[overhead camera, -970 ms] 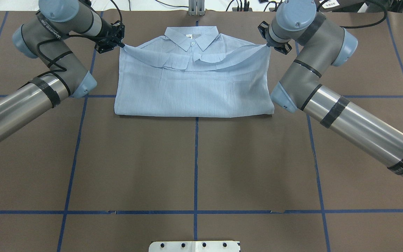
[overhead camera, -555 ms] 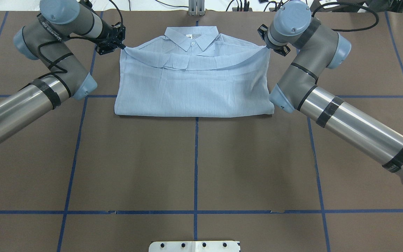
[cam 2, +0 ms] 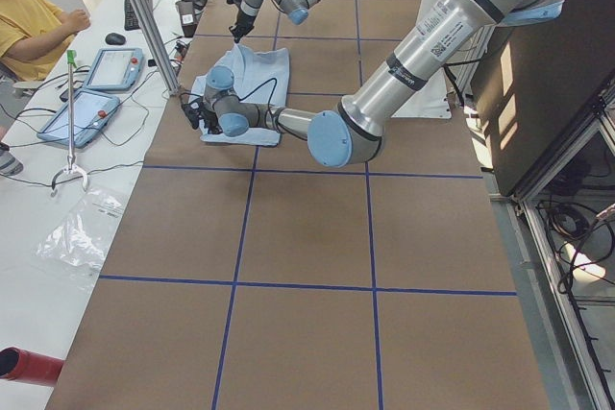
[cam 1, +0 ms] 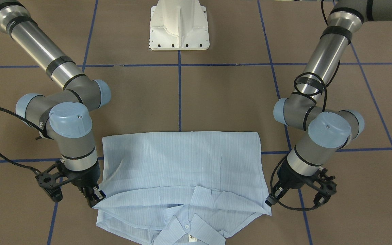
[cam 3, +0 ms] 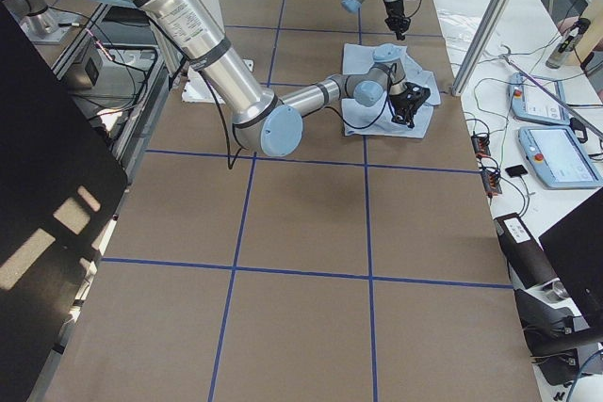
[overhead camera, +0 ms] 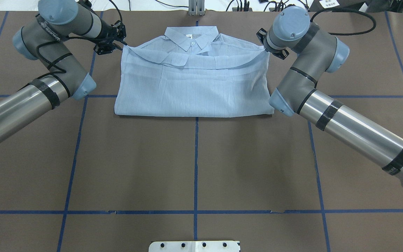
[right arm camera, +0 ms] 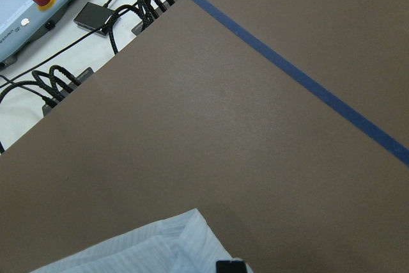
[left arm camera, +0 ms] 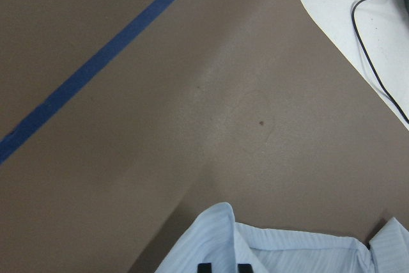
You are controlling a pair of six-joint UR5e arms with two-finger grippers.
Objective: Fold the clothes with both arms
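Light-blue striped button-up shirt (overhead camera: 191,87) lies folded on the brown table (overhead camera: 194,164); left fingers (cam 1: 271,199) are open at one far corner and right fingers (cam 1: 95,197) clamp the other.

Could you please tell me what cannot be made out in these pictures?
Neck label print: too small to read, both overhead and front-facing.
Right gripper: in the overhead view, hidden under its own wrist; its wrist view's bottom edge cuts off the fingers.
Shirt: in the side views, tiny and partly behind the arms.
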